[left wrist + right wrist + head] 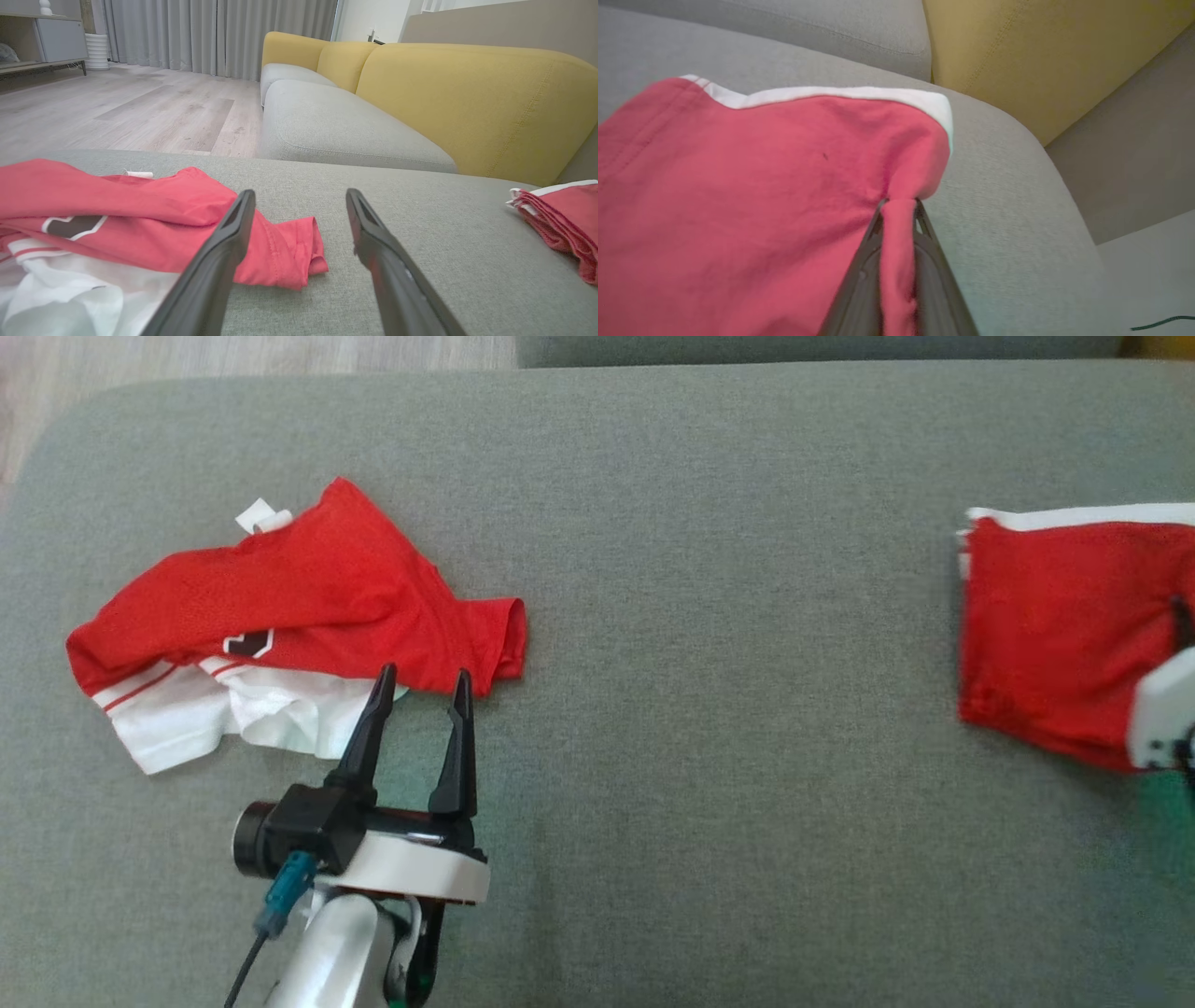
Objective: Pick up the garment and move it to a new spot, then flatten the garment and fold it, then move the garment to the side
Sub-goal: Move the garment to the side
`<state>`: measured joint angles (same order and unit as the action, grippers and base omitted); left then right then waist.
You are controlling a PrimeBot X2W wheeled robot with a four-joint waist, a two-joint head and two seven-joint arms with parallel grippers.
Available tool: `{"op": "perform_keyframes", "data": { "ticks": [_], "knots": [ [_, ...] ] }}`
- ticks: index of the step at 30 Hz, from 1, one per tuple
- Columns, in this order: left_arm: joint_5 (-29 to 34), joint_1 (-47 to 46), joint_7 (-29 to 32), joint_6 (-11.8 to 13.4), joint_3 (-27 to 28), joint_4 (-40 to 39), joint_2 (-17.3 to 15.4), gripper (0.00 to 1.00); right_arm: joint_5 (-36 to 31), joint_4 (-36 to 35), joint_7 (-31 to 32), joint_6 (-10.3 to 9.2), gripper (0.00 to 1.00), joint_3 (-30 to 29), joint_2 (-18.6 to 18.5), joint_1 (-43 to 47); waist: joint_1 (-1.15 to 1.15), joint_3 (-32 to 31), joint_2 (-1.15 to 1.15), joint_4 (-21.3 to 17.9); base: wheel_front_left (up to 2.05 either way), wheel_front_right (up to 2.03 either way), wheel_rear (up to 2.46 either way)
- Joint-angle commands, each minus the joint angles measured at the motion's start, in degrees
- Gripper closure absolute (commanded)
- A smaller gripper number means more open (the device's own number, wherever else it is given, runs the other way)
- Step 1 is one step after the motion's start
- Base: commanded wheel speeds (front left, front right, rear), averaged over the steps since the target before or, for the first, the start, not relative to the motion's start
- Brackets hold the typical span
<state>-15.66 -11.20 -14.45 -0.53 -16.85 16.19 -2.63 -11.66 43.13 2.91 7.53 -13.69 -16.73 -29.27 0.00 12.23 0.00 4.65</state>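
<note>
Red garment in right gripper

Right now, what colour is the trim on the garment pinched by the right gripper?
White trim on the red garment; clearest in the right wrist view.

Left arm low, left jaws spread (pointing forward); right jaws clamped tight.

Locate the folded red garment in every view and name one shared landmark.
Head view: folded red garment at the right edge, mid-height.
Left wrist view: right edge, below the middle.
Right wrist view: left and centre.
Shared landmark: the grey cushion beneath it.
</note>
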Motion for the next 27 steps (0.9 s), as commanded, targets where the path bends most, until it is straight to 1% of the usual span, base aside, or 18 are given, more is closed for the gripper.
{"op": "perform_keyframes", "data": {
  "ticks": [1, 5, 9, 11, 14, 17, 25, 26, 27],
  "knots": [
    [-0.2, -2.0, -0.5, 0.0, 1.8, -2.1, -0.2, 0.00, -0.3, -2.0, 0.4, -0.04, 1.00, 1.5, -2.6, 0.1, 0.00, 0.4, 0.00, 0.1, 0.00, 0.00, 0.00],
    [0.1, -2.1, -0.5, -0.3, 2.1, -2.1, -0.2, 0.00, -1.4, -1.5, 1.5, -0.04, 1.00, 2.1, -8.4, 0.3, 0.00, 1.2, 0.00, 0.7, 0.00, 0.00, 0.00],
    [0.3, -2.5, -0.5, -0.6, 2.5, -2.1, -0.2, 0.00, -2.8, -0.1, 2.0, -0.04, 1.00, 1.4, -13.2, -0.1, 0.00, 1.8, 0.00, 1.4, 0.00, 0.00, 0.00],
    [0.3, -2.7, -0.5, -0.7, 2.5, -2.0, -0.2, 0.00, -3.4, 0.8, 2.0, -0.04, 1.00, 0.8, -15.0, -0.5, 0.00, 2.1, 0.00, 1.8, 0.00, 0.00, 0.00],
    [0.2, -2.9, -0.5, -0.7, 2.5, -1.9, -0.2, 0.00, -4.2, 2.2, 1.8, -0.04, 1.00, 0.0, -16.1, -1.1, 0.00, 2.3, 0.00, 2.4, 0.00, 0.00, 0.00],
    [0.1, -3.0, -0.5, -0.7, 2.4, -1.9, -0.2, 0.00, -4.8, 3.2, 1.5, -0.04, 1.00, -0.7, -16.3, -1.6, 0.00, 2.3, 0.00, 2.7, 0.00, 0.00, 0.00],
    [0.2, -2.7, -0.5, -0.5, 2.5, -1.8, -0.2, 0.00, -7.7, 3.3, 0.3, -0.04, 1.00, -2.2, -15.5, -3.3, 0.00, 2.1, 0.00, 2.7, 0.00, 0.00, 0.00],
    [0.2, -2.7, -0.5, -0.5, 2.5, -1.8, -0.2, 0.00, -8.2, 2.9, -0.3, -0.04, 0.54, -2.5, -15.4, -3.6, 0.00, 2.1, 0.00, 2.6, 0.00, 0.00, 0.00],
    [0.2, -2.8, -0.5, -0.5, 2.5, -1.8, -0.2, 0.00, -8.6, 2.6, -0.8, -0.04, 0.00, -2.8, -15.2, -3.8, 0.00, 2.0, 0.00, 2.5, 0.00, 0.00, 0.00]
  ]
}}
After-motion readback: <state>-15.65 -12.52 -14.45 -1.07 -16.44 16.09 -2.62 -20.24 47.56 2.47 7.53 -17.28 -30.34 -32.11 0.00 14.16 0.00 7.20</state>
